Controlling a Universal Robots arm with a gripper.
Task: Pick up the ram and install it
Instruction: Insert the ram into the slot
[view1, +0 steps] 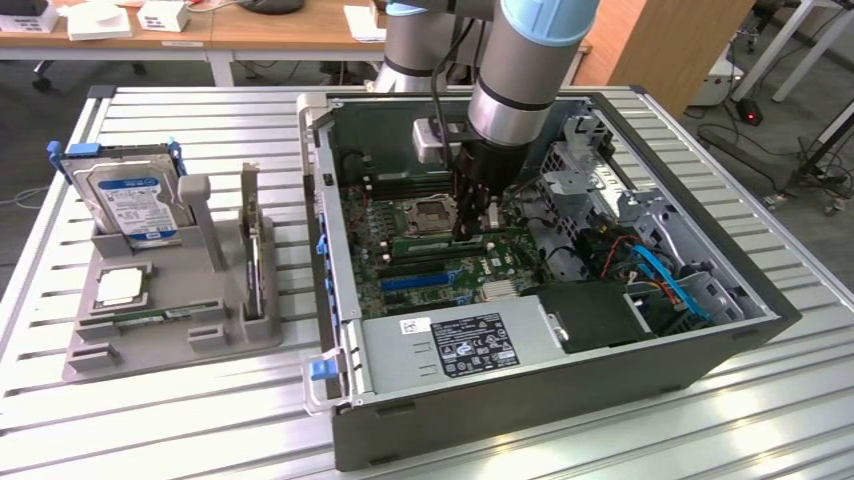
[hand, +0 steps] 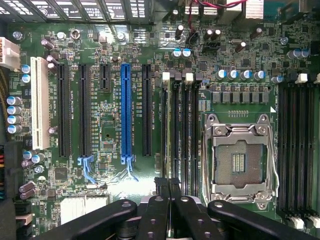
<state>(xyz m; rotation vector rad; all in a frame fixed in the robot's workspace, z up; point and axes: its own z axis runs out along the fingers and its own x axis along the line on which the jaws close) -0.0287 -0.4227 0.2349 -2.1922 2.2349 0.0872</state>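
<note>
The ram (view1: 158, 318) is a thin green stick standing on edge in the motherboard's memory slots. My gripper (view1: 470, 232) hangs right at it, inside the open computer case (view1: 534, 400), low over the motherboard. In the wrist view the gripper (hand: 168, 182) is shut, its black fingertips pressed together with the thin ram stick between them. It sits just over the end of a bank of dark memory slots (hand: 181, 130), beside the open CPU socket (hand: 239, 160).
The grey holder at the exterior view's left carries a silver hard drive (view1: 131, 205) standing upright, a dark expansion card (view1: 250, 250) on edge and a small square chip (view1: 120, 287). A blue slot (hand: 126, 112) and cables line the board. Case walls surround the gripper.
</note>
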